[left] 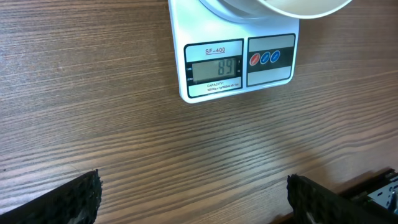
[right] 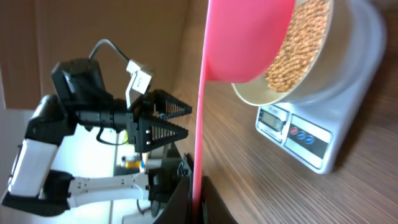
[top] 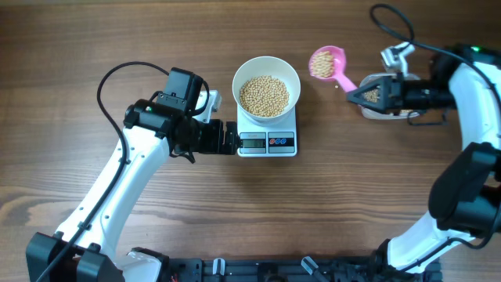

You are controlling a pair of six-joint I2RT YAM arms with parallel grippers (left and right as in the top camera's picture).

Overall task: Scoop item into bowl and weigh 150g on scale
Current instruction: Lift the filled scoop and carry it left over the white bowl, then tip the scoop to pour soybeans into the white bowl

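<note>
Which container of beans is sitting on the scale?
The round white bowl, resting on the scale; the pink scoop, also holding beans, is gripped by the right gripper beside it.

Both arms share one build: smooth white shells on the long links and matte black housings at the joints. The left arm has a boxy black camera module near its wrist, and a thin black cable loops out beside it. The left gripper is black. Its fingers have rough, grainy faces, and from the side they look triangular with ribbed edges. The right arm has the same white and black finish, with a black cable above a small white connector. The right gripper is black and tapers to a point.
</note>
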